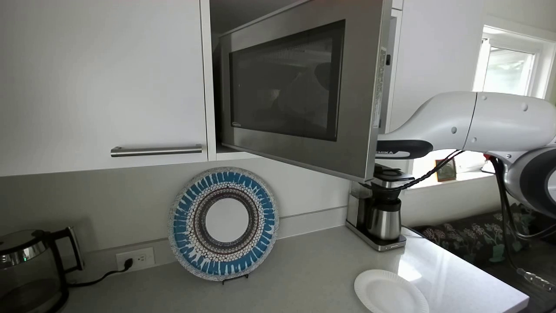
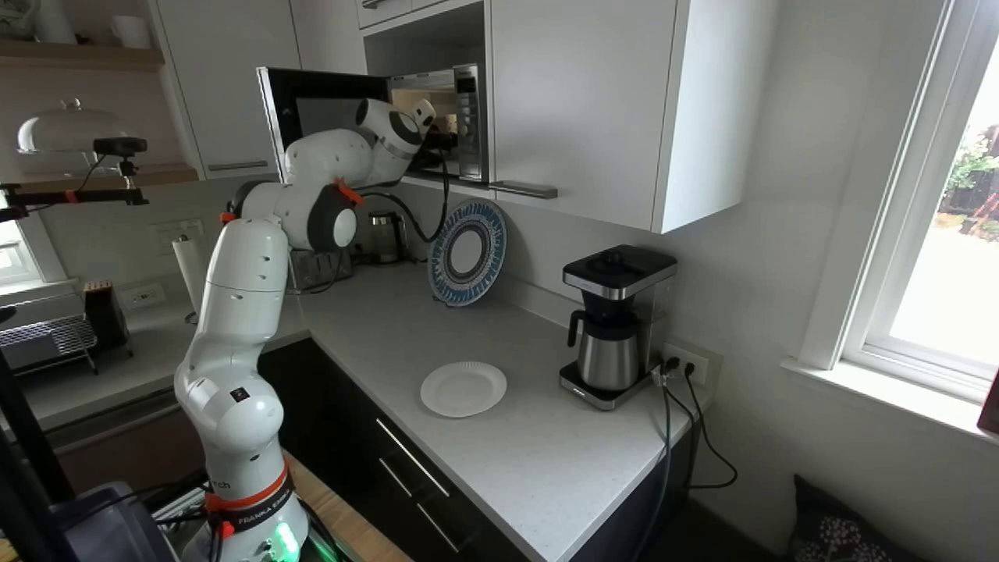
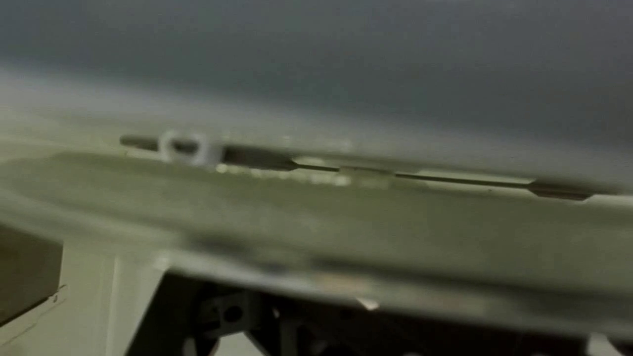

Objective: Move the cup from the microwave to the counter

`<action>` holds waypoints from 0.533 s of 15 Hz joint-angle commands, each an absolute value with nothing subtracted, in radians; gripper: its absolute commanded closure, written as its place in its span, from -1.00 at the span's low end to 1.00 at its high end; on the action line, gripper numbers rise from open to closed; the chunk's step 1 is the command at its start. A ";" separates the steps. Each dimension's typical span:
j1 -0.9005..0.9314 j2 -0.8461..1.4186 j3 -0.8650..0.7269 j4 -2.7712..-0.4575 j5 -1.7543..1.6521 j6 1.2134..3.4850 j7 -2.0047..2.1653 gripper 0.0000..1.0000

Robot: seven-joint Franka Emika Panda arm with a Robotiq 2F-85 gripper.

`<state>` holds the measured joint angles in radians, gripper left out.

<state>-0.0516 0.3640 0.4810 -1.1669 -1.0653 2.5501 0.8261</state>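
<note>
The microwave [image 2: 471, 123] sits high, beside a white cabinet [image 2: 581, 101], so the white arm [image 2: 248, 285] rises steeply and bends over to reach in. Its door [image 1: 295, 87] stands well open, presumably to let the arm past; in an exterior view that door screens the working end from me. A black cable [image 2: 446, 191] hangs in a slack loop, giving, I'd guess, room to turn.

The gripper [image 2: 443, 141] is at the microwave's mouth, small and dark against the yellowish inside. Jaws stand wide; I see nothing gripped, though the tips are hidden. That spread would suit closing round something. Wrist view mostly blur: a pale curved edge [image 3: 227, 271] close up, owner unclear.

Cup: can't make it out anywhere. Going by the task, I take it to be inside, not yet fetched.

On the counter [image 2: 538, 468], a flat white plate [image 2: 463, 389] lies near the front, perhaps marking the landing spot. The coffee maker [image 2: 616, 328] stands farther back, handy for the outlet [image 2: 688, 364]. A patterned disc [image 1: 223, 221] is propped upright, likely for show.

Risk: backing out, the arm could catch the door.
</note>
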 commanded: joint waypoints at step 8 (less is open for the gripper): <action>-0.035 0.380 0.481 -1.144 -1.066 2.515 0.809 0.18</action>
<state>-0.0449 0.3655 0.4810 -1.1601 -1.0653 2.5452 0.8240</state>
